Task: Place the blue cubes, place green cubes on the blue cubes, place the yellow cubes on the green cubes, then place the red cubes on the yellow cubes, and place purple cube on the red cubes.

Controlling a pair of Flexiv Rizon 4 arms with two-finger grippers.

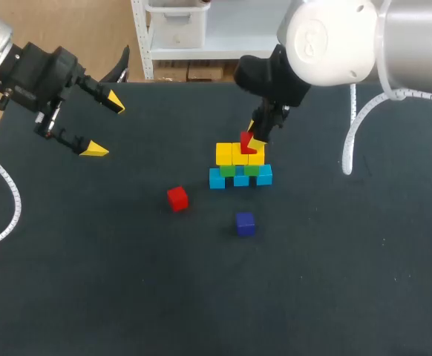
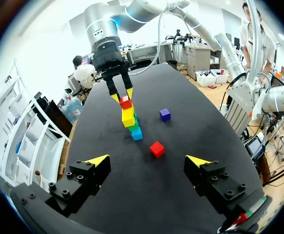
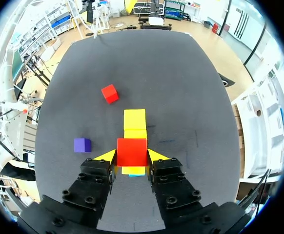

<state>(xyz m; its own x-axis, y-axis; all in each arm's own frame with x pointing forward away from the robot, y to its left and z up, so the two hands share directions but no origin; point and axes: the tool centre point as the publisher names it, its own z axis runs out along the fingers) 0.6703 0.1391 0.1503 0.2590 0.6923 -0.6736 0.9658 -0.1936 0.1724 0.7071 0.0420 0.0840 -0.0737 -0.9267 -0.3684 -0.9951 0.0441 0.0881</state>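
Two loose cubes lie nearest you: the purple cube [image 1: 245, 223] and, left of it, a red cube [image 1: 177, 198]. Farther, yellow cubes [image 1: 234, 154] sit on green cubes [image 1: 228, 170] on blue cubes [image 1: 217, 179]. Your right gripper [image 1: 250, 139] pinches a second red cube [image 3: 131, 151] right over the yellow row. Far left, your left gripper [image 1: 101, 126] hangs wide open, holding nothing.

Smooth red cube [image 3: 131, 151], matt table [image 3: 132, 63]
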